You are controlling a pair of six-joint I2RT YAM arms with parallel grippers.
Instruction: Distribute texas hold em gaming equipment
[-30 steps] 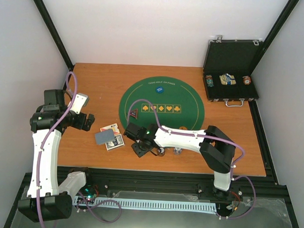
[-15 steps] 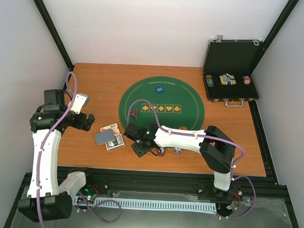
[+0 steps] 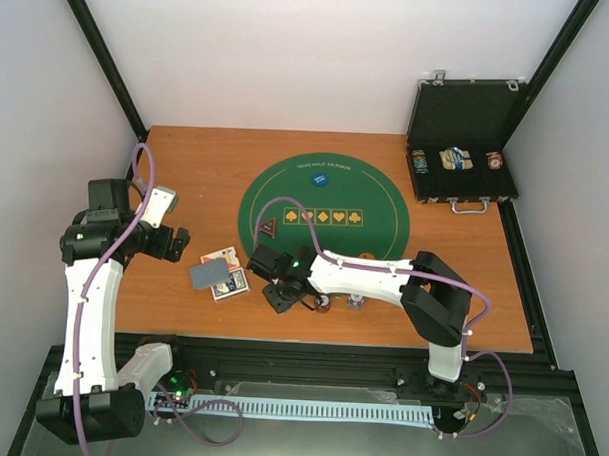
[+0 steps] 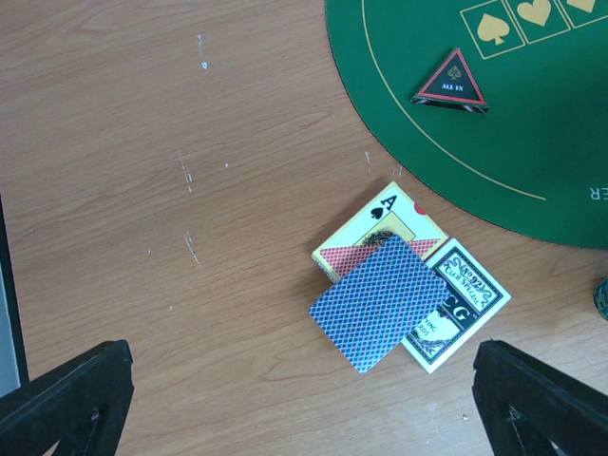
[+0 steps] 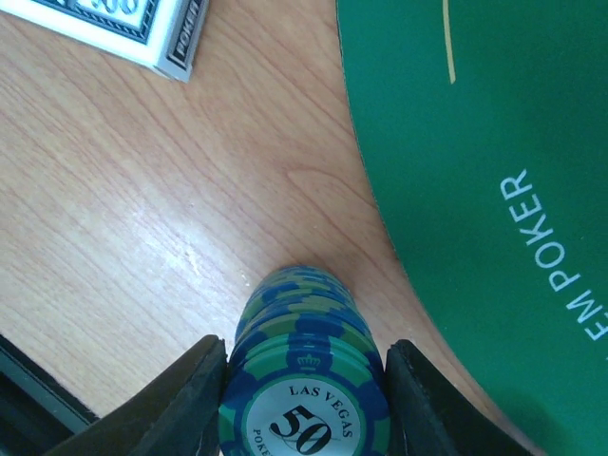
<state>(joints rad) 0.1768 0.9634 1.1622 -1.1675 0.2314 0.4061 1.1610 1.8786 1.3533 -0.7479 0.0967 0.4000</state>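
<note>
Upright stack of blue-green striped poker chips point(image 5: 302, 328) on brown wooden table point(image 5: 142, 218), squarely between right gripper point(image 5: 306, 375) fingers point(image 5: 201, 385), flanked close both sides; actual grasp cannot be told.

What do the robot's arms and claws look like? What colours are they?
The left arm and right arm are white tubes with chunky black joints. A purple cable loops along each. The left claw and right claw have black fingers. A tiny green light glows on the right arm.
</note>
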